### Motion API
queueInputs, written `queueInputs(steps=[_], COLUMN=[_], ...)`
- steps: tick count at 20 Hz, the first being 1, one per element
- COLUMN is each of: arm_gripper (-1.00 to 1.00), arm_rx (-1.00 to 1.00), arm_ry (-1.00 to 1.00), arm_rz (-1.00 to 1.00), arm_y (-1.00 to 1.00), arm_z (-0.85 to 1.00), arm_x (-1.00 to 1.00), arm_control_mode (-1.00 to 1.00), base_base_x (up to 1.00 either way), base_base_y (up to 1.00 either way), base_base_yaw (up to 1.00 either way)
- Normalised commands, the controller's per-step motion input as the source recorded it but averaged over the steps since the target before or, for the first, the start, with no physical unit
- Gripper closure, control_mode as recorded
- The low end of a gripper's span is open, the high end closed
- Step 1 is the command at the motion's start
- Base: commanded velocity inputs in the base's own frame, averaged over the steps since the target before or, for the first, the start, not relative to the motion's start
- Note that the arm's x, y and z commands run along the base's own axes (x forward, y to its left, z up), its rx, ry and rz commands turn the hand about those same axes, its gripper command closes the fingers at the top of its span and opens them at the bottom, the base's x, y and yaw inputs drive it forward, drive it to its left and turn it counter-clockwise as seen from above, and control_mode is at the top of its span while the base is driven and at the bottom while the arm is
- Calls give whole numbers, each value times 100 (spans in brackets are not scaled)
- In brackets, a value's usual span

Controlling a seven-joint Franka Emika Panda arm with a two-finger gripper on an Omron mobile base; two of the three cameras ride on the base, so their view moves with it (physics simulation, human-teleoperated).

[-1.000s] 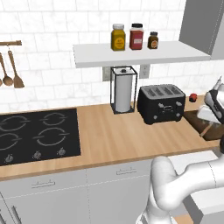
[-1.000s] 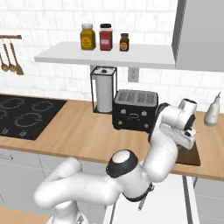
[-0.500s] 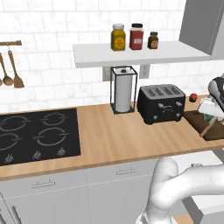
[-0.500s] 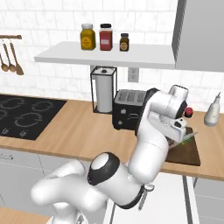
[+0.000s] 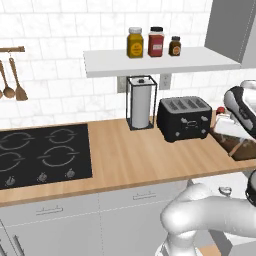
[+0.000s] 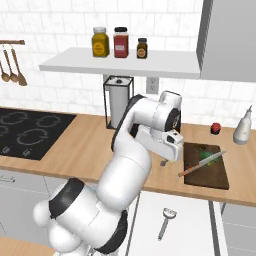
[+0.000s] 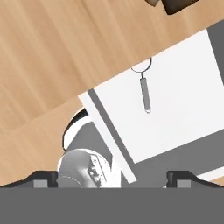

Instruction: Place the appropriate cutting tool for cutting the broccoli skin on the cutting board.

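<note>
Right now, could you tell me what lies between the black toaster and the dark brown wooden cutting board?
In the right base view, the robot's white arm and gripper stand between the black toaster and the dark brown wooden cutting board; beneath them is bare wooden counter.

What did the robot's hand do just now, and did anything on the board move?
The gripper let go of the knife and swung left, off the board. The knife now lies across the board by the broccoli. Toaster and red ball stayed put.
</note>
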Motion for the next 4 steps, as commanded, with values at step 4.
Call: queueInputs(steps=[4], arm_gripper=[-100], arm_rx=[-8], arm_ry=[0], arm_rz=[0], arm_y=[100], arm_z=[2], arm_x=[-45], arm_control_mode=[-100], base_base_x=[0], base_base_y=[0], base_base_yaw=[0])
